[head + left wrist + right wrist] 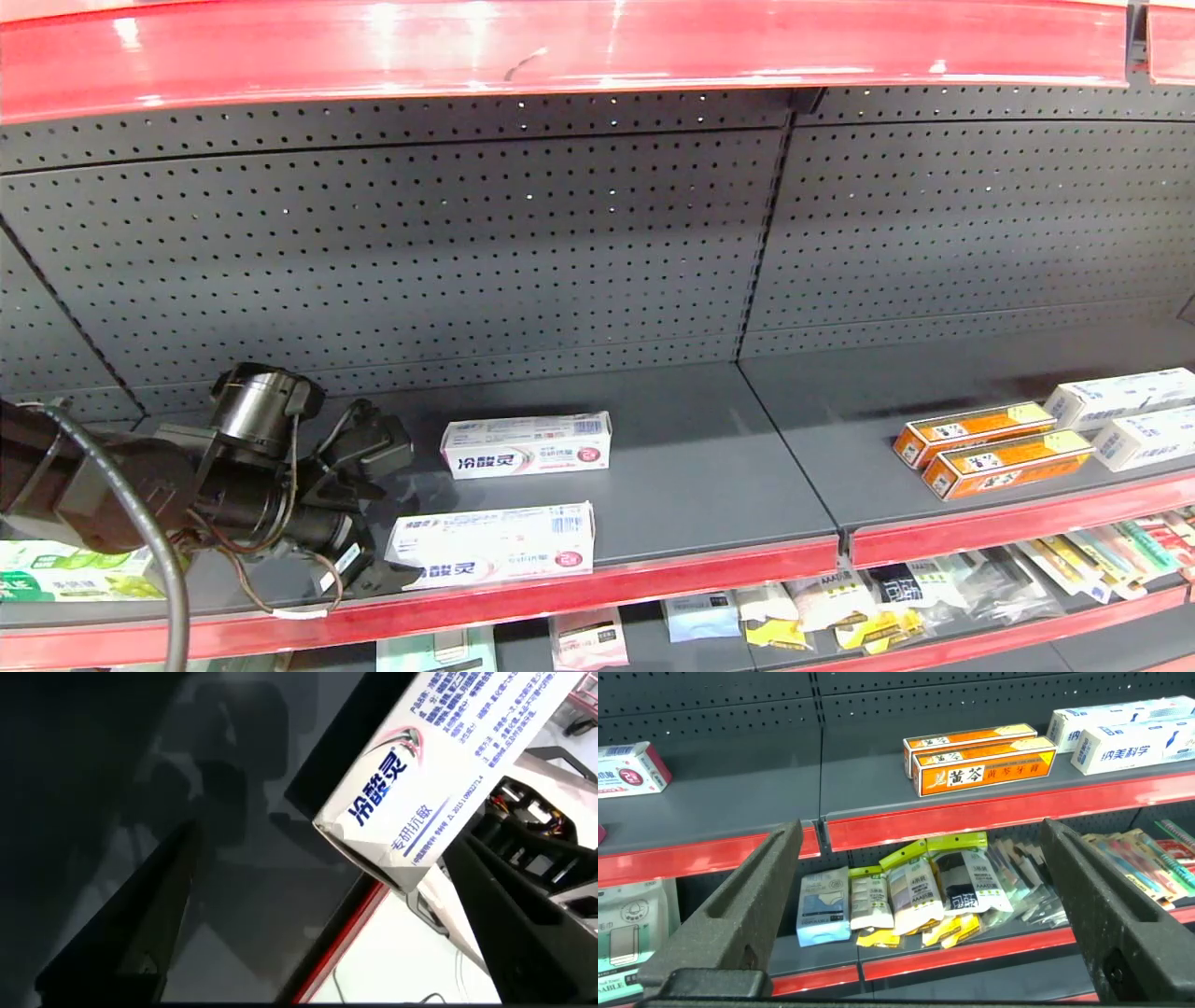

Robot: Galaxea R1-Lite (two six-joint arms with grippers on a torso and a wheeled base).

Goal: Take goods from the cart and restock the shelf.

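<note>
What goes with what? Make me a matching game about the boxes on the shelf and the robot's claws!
Things:
A. front white box
B. back white box
C. orange boxes
D. right claw

Where or how:
1. side by side, on the right part of the shelf
2. open, holding nothing
3. by the shelf's front edge, one end between the fingers of the open left claw
4. farther back on the shelf, nothing touching it

Pairs: A-3, B-4, C-1, D-2
</note>
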